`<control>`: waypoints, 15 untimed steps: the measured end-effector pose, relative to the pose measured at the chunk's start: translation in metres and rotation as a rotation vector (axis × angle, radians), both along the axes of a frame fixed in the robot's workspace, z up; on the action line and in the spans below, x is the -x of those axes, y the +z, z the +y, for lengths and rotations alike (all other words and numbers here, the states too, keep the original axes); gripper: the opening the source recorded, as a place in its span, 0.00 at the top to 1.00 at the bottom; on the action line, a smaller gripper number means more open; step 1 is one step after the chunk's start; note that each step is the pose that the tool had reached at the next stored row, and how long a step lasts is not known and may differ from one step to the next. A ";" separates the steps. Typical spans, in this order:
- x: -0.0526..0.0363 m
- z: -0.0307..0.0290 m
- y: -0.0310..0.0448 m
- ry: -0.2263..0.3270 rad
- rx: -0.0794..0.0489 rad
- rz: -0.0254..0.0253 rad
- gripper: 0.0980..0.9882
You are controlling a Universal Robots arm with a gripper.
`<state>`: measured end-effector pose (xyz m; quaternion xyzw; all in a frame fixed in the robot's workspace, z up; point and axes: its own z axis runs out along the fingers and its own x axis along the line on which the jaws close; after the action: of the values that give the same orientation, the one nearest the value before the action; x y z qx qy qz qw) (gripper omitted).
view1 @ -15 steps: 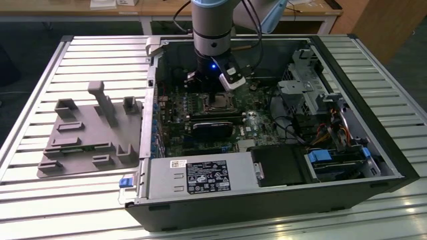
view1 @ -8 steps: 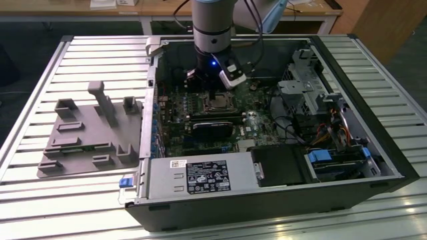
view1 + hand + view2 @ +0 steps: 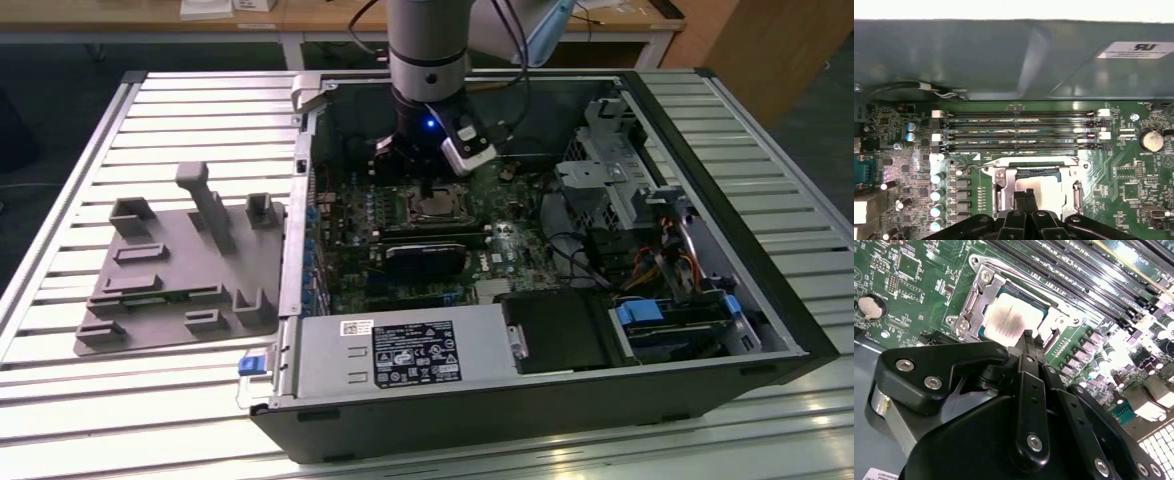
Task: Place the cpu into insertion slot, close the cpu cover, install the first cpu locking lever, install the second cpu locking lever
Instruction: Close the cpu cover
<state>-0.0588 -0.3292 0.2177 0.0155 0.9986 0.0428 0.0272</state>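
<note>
gripper (image 3: 427, 190) upper-centre in the exterior view, fingers pressed together, empty, likely as pusher | tip over seated cpu (image 3: 1010, 320) | cpu cover (image 3: 974, 305) down around it

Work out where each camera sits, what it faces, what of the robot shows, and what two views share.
Exterior view: off the arm, high, looking down into the open computer case on the slatted table; arm and gripper show.
Second wrist view: on the arm, looking along the shut gripper at the chip.
First wrist view: on the arm, facing the memory slots past the gripper.
Shared: both wrist views hold gripper and chip.
</note>
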 end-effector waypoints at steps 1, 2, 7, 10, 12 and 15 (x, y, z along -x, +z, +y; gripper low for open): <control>-0.0022 0.0000 0.0000 0.000 0.000 0.0001 1.00; -0.0046 0.0000 0.0000 0.000 0.000 0.0003 1.00; -0.0141 -0.0001 0.0003 0.000 0.000 0.0014 1.00; -0.0174 0.0000 0.0011 0.000 0.000 0.0015 1.00; -0.0184 0.0000 0.0027 0.000 0.000 0.0015 1.00; -0.0185 0.0000 0.0088 0.000 0.000 0.0015 1.00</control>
<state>-0.0404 -0.3292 0.2265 0.0156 0.9986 0.0427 0.0264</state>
